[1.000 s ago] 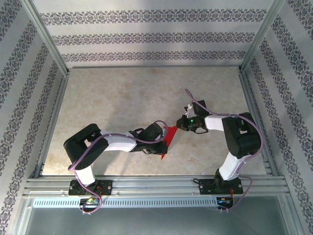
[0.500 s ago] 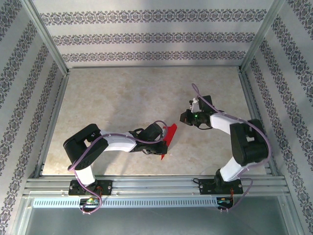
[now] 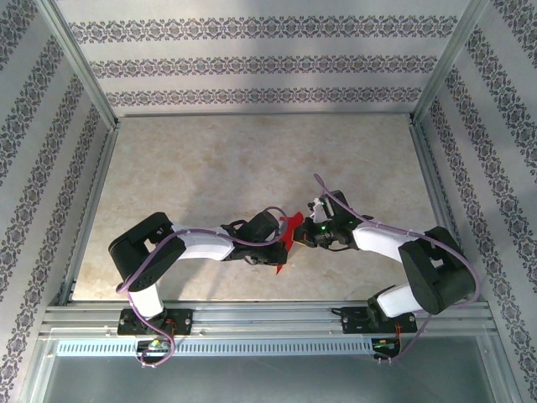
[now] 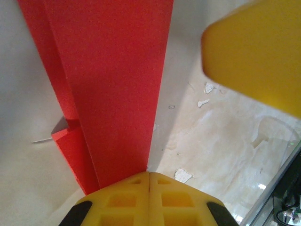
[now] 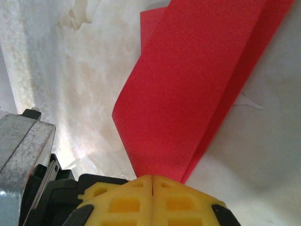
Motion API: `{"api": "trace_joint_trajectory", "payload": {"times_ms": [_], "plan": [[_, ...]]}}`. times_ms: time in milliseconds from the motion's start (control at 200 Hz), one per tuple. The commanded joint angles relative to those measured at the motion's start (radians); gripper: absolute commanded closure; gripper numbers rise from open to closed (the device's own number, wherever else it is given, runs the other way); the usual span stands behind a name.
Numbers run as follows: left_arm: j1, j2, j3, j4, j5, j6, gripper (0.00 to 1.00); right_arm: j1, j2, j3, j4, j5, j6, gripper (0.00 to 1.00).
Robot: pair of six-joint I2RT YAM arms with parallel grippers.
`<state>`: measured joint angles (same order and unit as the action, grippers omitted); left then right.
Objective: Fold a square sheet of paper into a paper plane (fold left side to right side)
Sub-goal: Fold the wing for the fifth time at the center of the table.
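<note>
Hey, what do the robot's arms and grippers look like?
The left arm and right arm have white link covers, bulky black joints and purple cables. A green light glows on the right wrist. The left gripper and right gripper have yellow moulded fingers with square recesses.

You look down on a pale, marbled beige worktop, mottled all over and flaked in small spots. Walls close it in on three sides, white with bands of dark floral pattern. Bare aluminium posts stand at the back corners. A slotted metal rail runs along the near edge, with a perforated white strip just beside it and a dull grey sheet nearest you. The light is soft and even.
</note>
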<state>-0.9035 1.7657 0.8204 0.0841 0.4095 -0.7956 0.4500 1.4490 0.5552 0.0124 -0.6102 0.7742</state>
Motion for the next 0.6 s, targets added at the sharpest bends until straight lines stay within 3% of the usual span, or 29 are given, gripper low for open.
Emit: {"api": "trace_joint_trajectory", "payload": {"times_ms": [0, 240, 595], "plan": [[-0.012, 0.031, -0.025, -0.139, -0.037, 0.016, 0.94, 0.021, 0.031, 0.007, 0.061, 0.009, 0.055, 1.0], [-0.012, 0.032, -0.023, -0.138, -0.036, 0.015, 0.94, 0.067, 0.091, 0.034, 0.081, 0.025, 0.078, 1.0], [-0.012, 0.025, -0.026, -0.133, -0.033, 0.016, 0.94, 0.057, 0.179, 0.043, 0.048, 0.072, 0.083, 1.0]]}}
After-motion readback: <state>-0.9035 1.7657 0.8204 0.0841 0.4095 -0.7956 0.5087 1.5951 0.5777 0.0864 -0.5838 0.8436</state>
